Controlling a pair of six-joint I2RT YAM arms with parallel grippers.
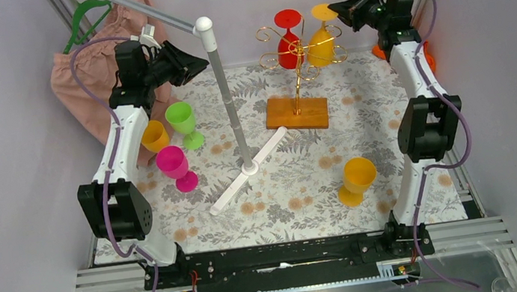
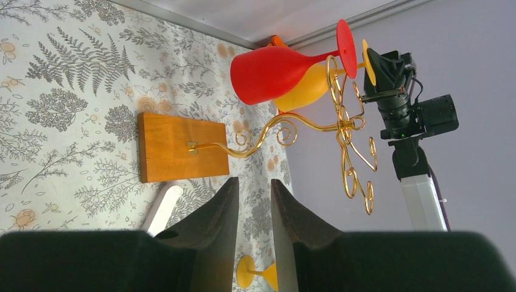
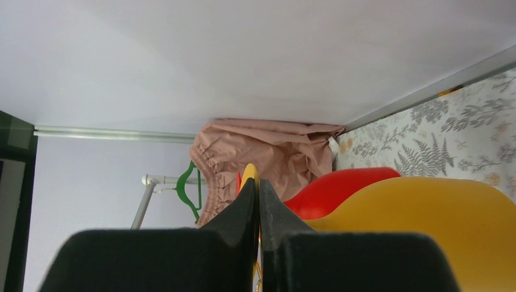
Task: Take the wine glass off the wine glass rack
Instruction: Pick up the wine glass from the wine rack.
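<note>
Right tool [image 1: 334, 8] pinches nearly closed on the foot of the yellow wine glass [image 1: 320, 46], which hangs inverted on the wine glass rack [image 1: 297, 113] beside a red glass [image 1: 288, 40], so grasping looks done and lifting it off remains; left tool [image 2: 254, 185] hovers slightly parted, empty.

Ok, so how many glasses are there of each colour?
Red glass: 1
Green glass: 1
Pink glass: 1
Yellow glasses: 3
Total: 6
</note>
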